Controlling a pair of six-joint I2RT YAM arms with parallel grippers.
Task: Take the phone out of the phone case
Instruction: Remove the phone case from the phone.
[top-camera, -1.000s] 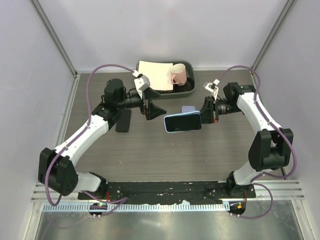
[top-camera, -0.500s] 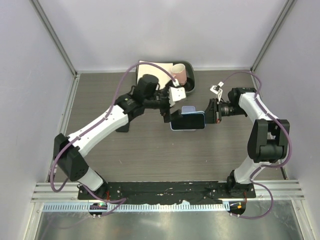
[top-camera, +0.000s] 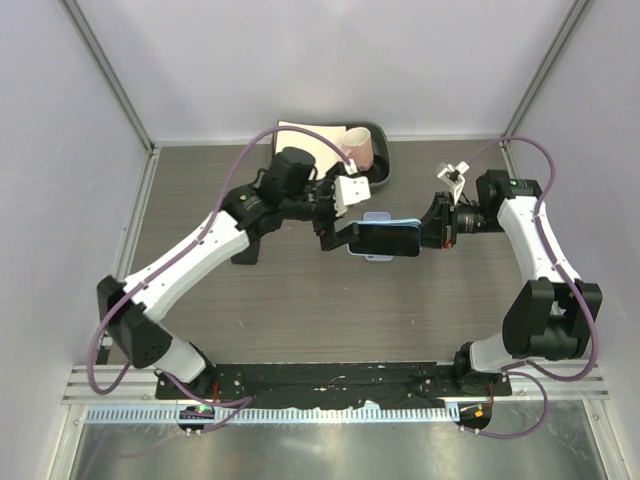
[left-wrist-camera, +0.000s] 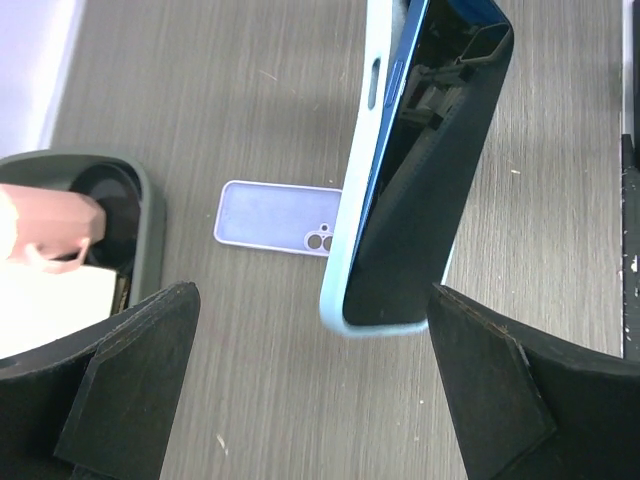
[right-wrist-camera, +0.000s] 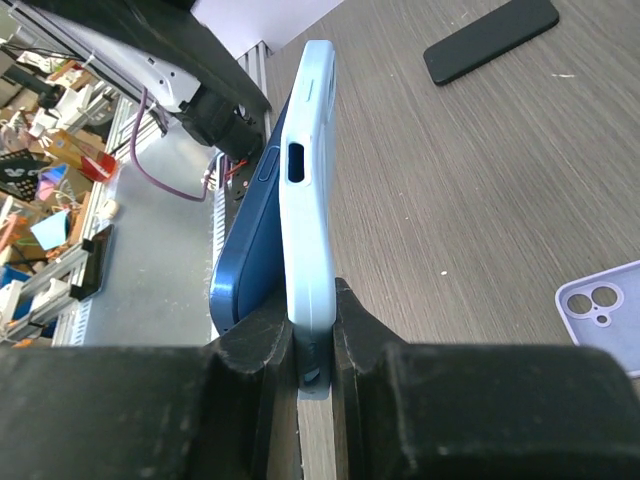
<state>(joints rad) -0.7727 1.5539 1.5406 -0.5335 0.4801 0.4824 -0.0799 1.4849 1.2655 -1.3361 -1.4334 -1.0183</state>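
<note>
1. Left arm: one second earlier it is already near the centre of the bench (top-camera: 420, 310). It now reaches a little further across and faces the free end of the phone (left-wrist-camera: 430, 170).
2. Left fingers (left-wrist-camera: 130, 380): spread wide and holding nothing. In the left wrist view, the near end of the phone lies between the two tips and touches neither.
3. Right fingers (right-wrist-camera: 250, 365): closed on the far end of the light-blue phone case (right-wrist-camera: 312, 200), pinching it across its thin edge. Compared with the earlier frames, the right arm is drawn back toward the right wall. The phone sits further right and shows closer to edge-on in the top view.
4. Location of the task object: the phone is held in the air over the middle of the bench, above a lilac case (left-wrist-camera: 270, 218) that lies flat there. The phone is not yet fully out of its case. In the right wrist view the dark-blue body stands off slightly from the case wall, partly unseated.
5. Meaning for the task: the approach appears complete, with one arm at each end of the phone. The extraction itself is partly done. The likely next action is to close the left fingers on the free end.
6. Caution: if that grip takes case and phone together, the two are unlikely to separate.
</note>
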